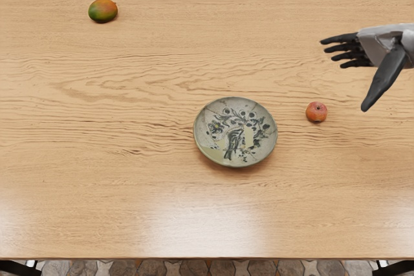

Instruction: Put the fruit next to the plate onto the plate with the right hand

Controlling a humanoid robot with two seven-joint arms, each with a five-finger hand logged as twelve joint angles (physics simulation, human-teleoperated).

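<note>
Fruit [316,112] lay on the bench [129,159] beside the plate [200,130], toward the right edge; judged firm, light, smooth, best gripped around its middle. Right hand [372,53] hovered nearby, fingers [339,39] spread, empty.

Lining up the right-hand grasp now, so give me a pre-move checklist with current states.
1. Target is the apple beside the plate, not the far mango: ok.
2. Right hand empty, fingers spread: ok.
3. Hand positioned over the apple: not ok, it sits off toward the table's right edge.
4. Nothing between hand and apple: ok.
5. Plate holds nothing: ok.
6. Hand's height above the table: cannot tell.
</note>
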